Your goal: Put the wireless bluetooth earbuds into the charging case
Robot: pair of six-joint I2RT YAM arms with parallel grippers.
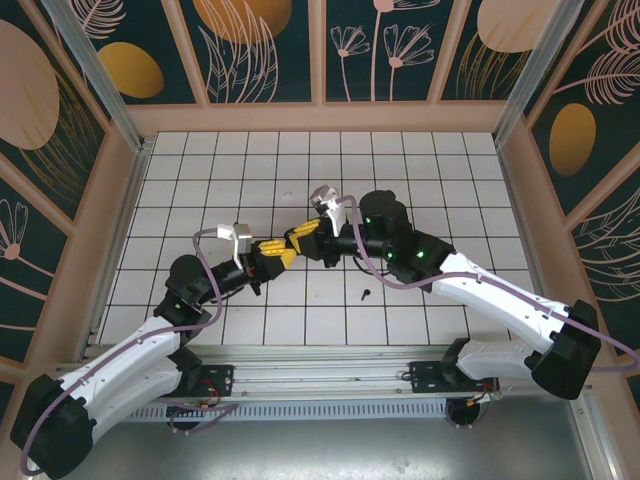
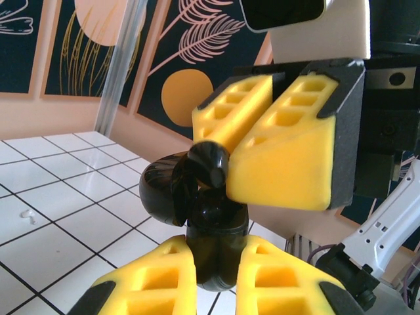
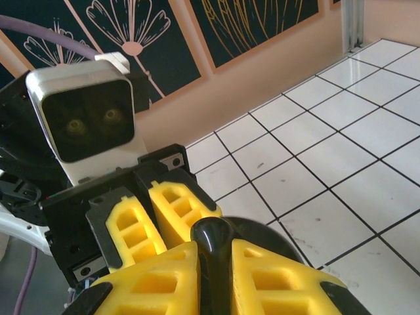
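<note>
In the left wrist view my left gripper [image 2: 216, 262] is shut on a glossy black charging case [image 2: 213, 226], held upright with its lid [image 2: 164, 190] swung open to the left. Just above the case mouth, my right gripper [image 2: 220, 157] is shut on a black earbud [image 2: 211, 165]. From the right wrist, the right gripper [image 3: 214, 259] pinches that earbud [image 3: 213, 233] by its stem, with the left gripper's fingers [image 3: 172, 207] and the case lid [image 3: 269, 233] right behind it. From above, both grippers [image 1: 268, 255] [image 1: 302, 240] meet mid-table. Another black earbud [image 1: 365, 294] lies on the tiles.
A tiny white piece [image 2: 26, 213], possibly a white earbud, lies on a tile left of the case. The white tiled floor [image 1: 400, 170] is ringed by a low peach wall [image 1: 320, 118] and patterned panels. A metal post [image 2: 118, 65] stands at the corner.
</note>
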